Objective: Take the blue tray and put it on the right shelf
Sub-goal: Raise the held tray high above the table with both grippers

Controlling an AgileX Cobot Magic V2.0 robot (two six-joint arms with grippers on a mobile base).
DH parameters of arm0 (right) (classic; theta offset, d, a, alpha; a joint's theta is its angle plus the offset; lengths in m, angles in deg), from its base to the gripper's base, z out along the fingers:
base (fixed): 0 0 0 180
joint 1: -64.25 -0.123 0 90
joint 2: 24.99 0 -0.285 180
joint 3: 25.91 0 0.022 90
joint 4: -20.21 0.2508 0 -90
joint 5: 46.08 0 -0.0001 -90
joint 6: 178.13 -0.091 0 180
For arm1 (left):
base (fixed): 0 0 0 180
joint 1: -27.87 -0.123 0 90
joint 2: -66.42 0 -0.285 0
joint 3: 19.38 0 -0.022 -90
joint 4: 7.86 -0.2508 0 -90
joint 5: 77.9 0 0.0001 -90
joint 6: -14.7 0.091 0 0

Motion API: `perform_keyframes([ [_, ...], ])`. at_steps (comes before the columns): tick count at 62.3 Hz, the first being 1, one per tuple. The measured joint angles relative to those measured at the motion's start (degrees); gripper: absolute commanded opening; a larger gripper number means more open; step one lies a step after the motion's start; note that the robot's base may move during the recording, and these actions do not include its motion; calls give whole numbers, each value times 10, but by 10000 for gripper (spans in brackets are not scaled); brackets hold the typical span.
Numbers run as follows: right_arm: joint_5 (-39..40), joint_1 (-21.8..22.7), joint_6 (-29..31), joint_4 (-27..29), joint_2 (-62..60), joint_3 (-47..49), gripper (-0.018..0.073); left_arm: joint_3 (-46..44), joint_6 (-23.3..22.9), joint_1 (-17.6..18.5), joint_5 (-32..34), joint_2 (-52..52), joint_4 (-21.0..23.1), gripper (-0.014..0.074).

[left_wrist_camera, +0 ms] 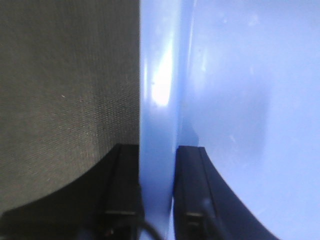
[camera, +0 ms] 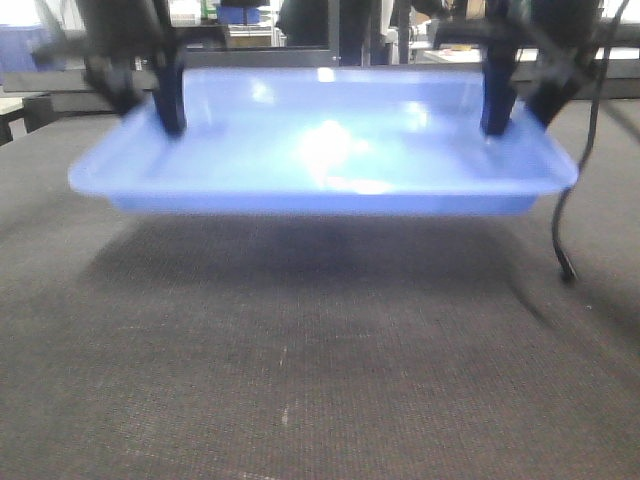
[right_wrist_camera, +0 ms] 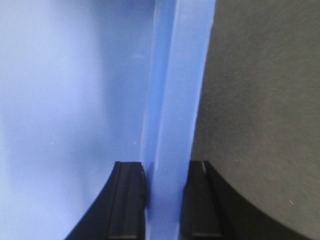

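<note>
The light-blue tray (camera: 330, 150) hangs level above the dark table top (camera: 300, 350), casting a shadow beneath it. My left gripper (camera: 150, 100) is shut on the tray's left rim; in the left wrist view its two black fingers (left_wrist_camera: 120, 185) clamp the blue rim (left_wrist_camera: 157, 100). My right gripper (camera: 520, 100) is shut on the tray's right rim; in the right wrist view its fingers (right_wrist_camera: 127, 200) pinch the rim (right_wrist_camera: 175, 100). The tray is empty. The right shelf is out of view.
A black cable (camera: 565, 220) hangs at the right down to the table top. Dark furniture legs and a dark blue bin (camera: 242, 13) stand far behind the tray. A table edge (camera: 20, 105) sits at the far left.
</note>
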State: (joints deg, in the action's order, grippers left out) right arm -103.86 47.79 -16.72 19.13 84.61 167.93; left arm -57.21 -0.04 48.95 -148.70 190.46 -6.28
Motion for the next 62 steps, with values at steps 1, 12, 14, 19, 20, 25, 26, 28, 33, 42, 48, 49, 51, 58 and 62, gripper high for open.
perform_keyframes([
  [1, -2, 0, -1, 0, -5, 1, 60, 0, 0, 0, -1, -9, 0, -45],
  [12, -27, 0, -1, -5, -73, 1, 60, 0, 1, 10, -11, -82, 0, -45],
  [14, -32, -1, -2, -6, -87, 1, 60, 0, 1, 15, -12, -94, -3, -45],
  [19, -47, -8, -3, -14, -117, 2, 64, 0, 0, 33, -14, -125, -23, -45],
  [20, -49, -9, -3, -16, -122, 4, 65, 0, -1, 36, -15, -133, -27, -45],
  [25, -66, -20, -6, -30, -151, 4, 66, 0, -4, 52, -17, -156, -41, -45],
  [26, -69, -21, -6, -33, -156, 4, 66, 0, -4, 54, -18, -160, -42, -45],
  [28, -77, -25, -7, -39, -167, 4, 66, 0, -5, 60, -20, -169, -44, -45],
  [33, -93, -33, -8, -47, -190, 4, 66, 7, -6, 69, -20, -189, -47, -45],
  [42, -117, -41, -6, -48, -227, 4, 66, 68, -14, 72, -10, -237, -39, -45],
  [48, -128, -44, -4, -41, -244, -1, 66, 116, -25, 73, -3, -269, -28, -45],
  [49, -129, -44, -4, -40, -246, -3, 66, 123, -26, 74, -1, -274, -27, -45],
  [51, -131, -44, -4, -35, -252, -7, 66, 137, -33, 74, 0, -286, -24, -45],
  [58, -131, -44, -3, -15, -274, -32, 66, 162, -35, 74, -1, -320, -16, -45],
  [62, -125, -44, -3, -1, -286, -46, 66, 166, -35, 74, -6, -336, -10, -45],
])
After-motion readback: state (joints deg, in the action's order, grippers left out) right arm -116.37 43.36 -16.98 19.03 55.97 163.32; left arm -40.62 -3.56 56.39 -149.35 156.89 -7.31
